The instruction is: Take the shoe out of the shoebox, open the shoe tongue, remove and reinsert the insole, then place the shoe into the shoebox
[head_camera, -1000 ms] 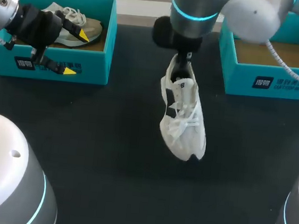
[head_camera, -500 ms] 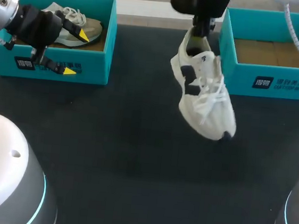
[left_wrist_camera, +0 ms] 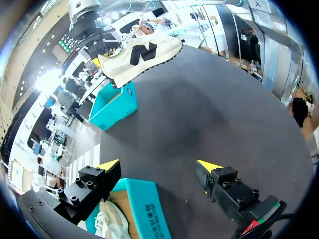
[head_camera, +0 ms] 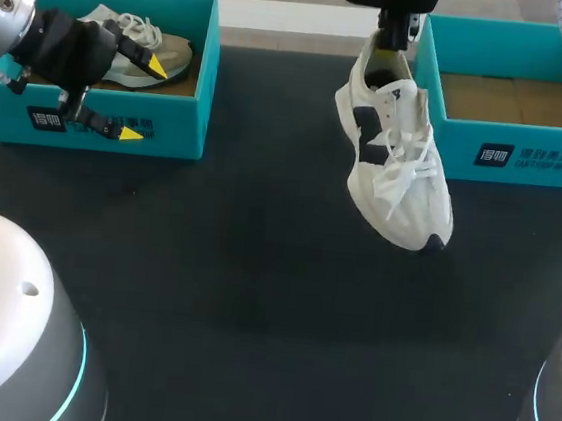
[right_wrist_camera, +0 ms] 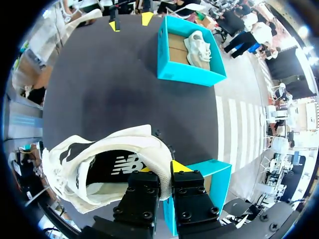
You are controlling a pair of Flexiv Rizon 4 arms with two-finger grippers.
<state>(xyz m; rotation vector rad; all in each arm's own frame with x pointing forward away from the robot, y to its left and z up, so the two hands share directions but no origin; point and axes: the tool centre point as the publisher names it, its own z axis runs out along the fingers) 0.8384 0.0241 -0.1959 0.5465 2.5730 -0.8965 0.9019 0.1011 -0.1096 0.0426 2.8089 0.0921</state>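
Since a second ago my right arm has carried the shoe (head_camera: 397, 162) from over the middle of the table (head_camera: 251, 308) back and across toward the right shoebox (head_camera: 508, 154), and the shoe has turned so that its side with the dark mark faces up; my left arm has not shifted. My right gripper (head_camera: 387, 43) pinches the heel collar, and the shoe hangs from it toe-down, slanting toward the near right, just in front of that box's near left corner. The head view shows the grip itself; my right wrist view shows it plainly too, the two fingers of the right gripper (right_wrist_camera: 167, 172) pressed on the white collar from inside and outside, with the dark insole area of the shoe (right_wrist_camera: 99, 164) open below and the teal corner of the right shoebox (right_wrist_camera: 214, 184) just beside the fingers. My left wrist view also shows the shoe (left_wrist_camera: 139, 55) clear of the table, held aloft above the right shoebox (left_wrist_camera: 112, 107). My left gripper (head_camera: 142, 100) is spread wide over the front wall of the left shoebox (head_camera: 170, 118), one tip above the second shoe (head_camera: 138, 45) lying inside, the other outside the wall, touching nothing that I can see.
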